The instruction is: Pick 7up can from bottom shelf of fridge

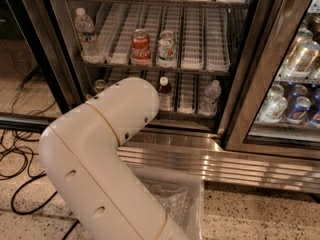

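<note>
The fridge [240, 74] stands open in front of me, its ribbed steel base below. On the bottom shelf [186, 111] a small can with a silver top [99, 86], which I take for the 7up can, peeks out at the far left, mostly hidden by my arm. My white arm [100, 149] fills the lower left and reaches toward that shelf. The gripper is hidden behind the arm and does not show.
The bottom shelf also holds a dark bottle with a red-and-white cap [164, 91] and a water bottle [210, 96]. The rack above holds a Coca-Cola can [141, 47], a white-and-green can [166, 49] and a water bottle [85, 31]. A second cooler of drinks [295, 104] stands right, a plastic-lined bin [172, 199] below, cables [20, 159] left.
</note>
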Robot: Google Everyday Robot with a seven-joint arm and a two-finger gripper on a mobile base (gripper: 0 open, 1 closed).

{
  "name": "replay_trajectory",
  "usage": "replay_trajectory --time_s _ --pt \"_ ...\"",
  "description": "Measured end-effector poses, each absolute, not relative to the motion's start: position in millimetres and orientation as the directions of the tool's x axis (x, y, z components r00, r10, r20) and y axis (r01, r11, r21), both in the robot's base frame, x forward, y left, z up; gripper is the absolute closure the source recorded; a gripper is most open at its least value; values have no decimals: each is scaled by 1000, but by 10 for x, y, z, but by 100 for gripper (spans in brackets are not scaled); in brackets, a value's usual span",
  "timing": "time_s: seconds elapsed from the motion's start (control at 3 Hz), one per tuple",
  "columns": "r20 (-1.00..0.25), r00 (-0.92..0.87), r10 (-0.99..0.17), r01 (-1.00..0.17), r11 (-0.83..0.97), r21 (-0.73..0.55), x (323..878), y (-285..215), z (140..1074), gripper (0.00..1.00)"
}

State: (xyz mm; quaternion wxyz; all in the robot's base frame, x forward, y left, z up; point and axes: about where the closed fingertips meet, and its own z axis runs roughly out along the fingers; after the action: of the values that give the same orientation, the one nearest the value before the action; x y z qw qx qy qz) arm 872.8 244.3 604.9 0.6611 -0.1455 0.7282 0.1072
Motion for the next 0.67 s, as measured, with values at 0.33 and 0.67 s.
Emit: replay_trajectory --time_s 0.33,0.67 --pt "-994 -82 -71 -348 937 -38 8825 2444 6039 27" --pt "-994 -78 -75 -327 944 -46 8942 2362 6037 27"
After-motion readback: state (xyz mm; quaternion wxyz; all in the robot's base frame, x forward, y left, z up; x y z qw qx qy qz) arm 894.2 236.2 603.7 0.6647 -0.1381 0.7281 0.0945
